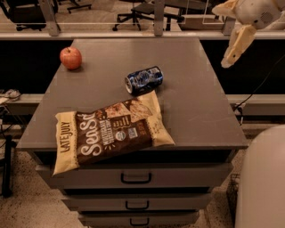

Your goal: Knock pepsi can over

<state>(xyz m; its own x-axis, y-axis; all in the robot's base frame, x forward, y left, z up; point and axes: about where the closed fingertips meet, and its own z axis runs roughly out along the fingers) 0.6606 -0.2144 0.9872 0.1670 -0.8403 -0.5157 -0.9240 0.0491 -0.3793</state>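
The pepsi can [143, 80] is dark blue with a silver end and lies on its side on the grey cabinet top [187, 93], its end facing front-left. It touches the top edge of a chip bag. My gripper [235, 44] is at the upper right, raised above and beyond the right edge of the cabinet, well away from the can. It is tilted, pointing down and to the left, and holds nothing.
A brown and tan chip bag [109, 131] lies flat at the front left. A red apple [71, 58] sits at the back left corner. Drawers [136, 178] are below the top. Office chairs [133, 11] stand behind. My white base [262, 182] is at lower right.
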